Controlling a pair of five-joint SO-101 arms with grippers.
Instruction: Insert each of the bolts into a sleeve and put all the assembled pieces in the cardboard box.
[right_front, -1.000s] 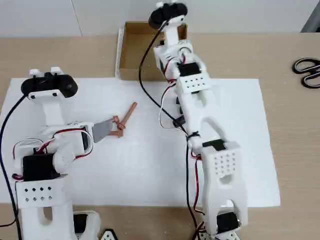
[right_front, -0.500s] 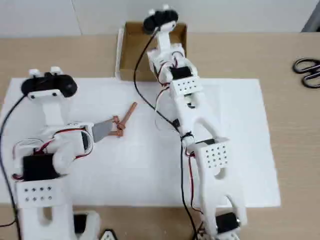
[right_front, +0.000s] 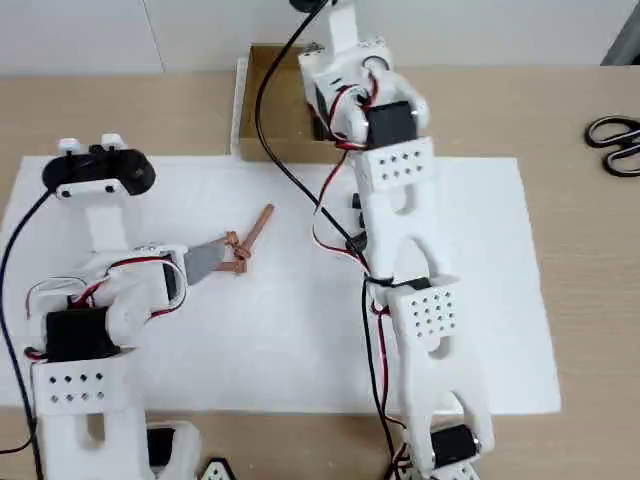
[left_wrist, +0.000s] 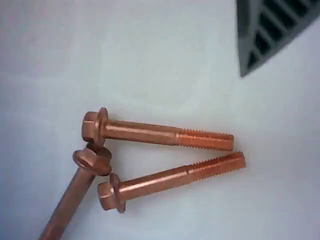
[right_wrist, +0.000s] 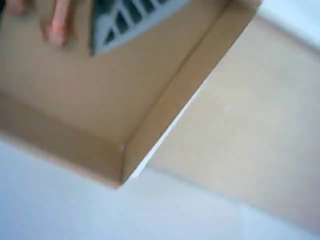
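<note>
Three copper bolts (right_front: 245, 243) lie in a loose cluster on the white sheet (right_front: 300, 340); in the left wrist view the bolts (left_wrist: 160, 160) lie bare, two side by side and a third crossing at their heads. My left gripper (right_front: 222, 258) hangs just beside them, open, one grey finger (left_wrist: 265, 35) showing with nothing in it. The cardboard box (right_front: 262, 110) stands at the back of the table. My right gripper (right_front: 325, 100) is stretched over it, just above the box floor near a corner wall (right_wrist: 175, 95). Blurred pinkish shapes (right_wrist: 56, 25) show inside the box.
Black scissors (right_front: 615, 143) lie on the bare wooden table at the far right. The right arm's links and cables (right_front: 400, 230) run across the middle of the sheet. The sheet's front half between the two arm bases is open room.
The right arm has swung and risen over the box, its wrist now nearer the back edge. The left arm and the bolts have stayed put.
</note>
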